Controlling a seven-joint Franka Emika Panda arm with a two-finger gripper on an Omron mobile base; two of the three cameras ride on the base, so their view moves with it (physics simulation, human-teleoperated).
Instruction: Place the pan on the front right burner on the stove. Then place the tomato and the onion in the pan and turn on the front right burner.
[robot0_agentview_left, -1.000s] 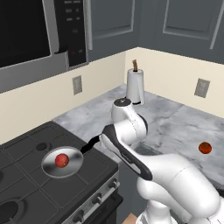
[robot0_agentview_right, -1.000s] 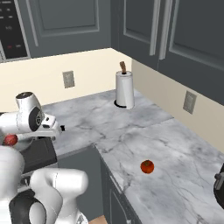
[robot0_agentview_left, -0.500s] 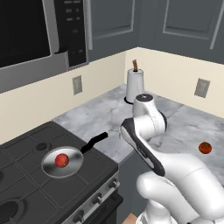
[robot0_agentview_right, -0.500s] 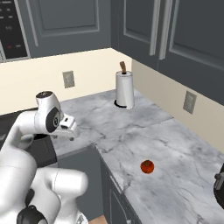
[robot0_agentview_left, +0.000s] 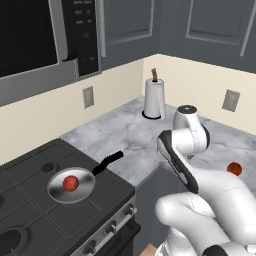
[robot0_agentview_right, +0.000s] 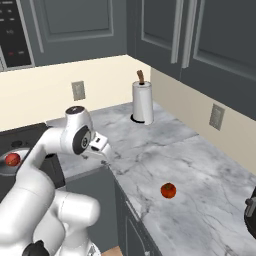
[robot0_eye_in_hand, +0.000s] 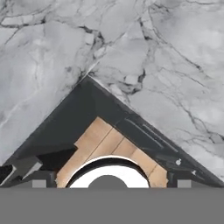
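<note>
Pan (robot0_agentview_left: 71, 185) sits on the stove (robot0_agentview_left: 30, 210) with one red vegetable (robot0_agentview_left: 70, 183) inside, the other (robot0_agentview_right: 168, 190) waits on the counter (robot0_agentview_right: 200, 165), my gripper (robot0_agentview_right: 101, 148) is released and empty, burner unlit I judge.

A home kitchen is shown, rendered rather than filmed. A grey marble bench (robot0_agentview_right: 165, 150) is wrapped around an inside corner beneath dark grey wall cupboards (robot0_agentview_right: 200, 35), with a cream backsplash (robot0_agentview_left: 200, 85) fitted with wall sockets (robot0_agentview_left: 88, 96). A black gas stove (robot0_agentview_left: 30, 220) with grid grates and front knobs is set into the bench, and a microwave (robot0_agentview_left: 45, 40) is mounted above it. A paper-towel roll (robot0_agentview_right: 143, 103) is stood upright in the corner, and wooden flooring (robot0_eye_in_hand: 107, 142) is seen below the bench edge.
</note>
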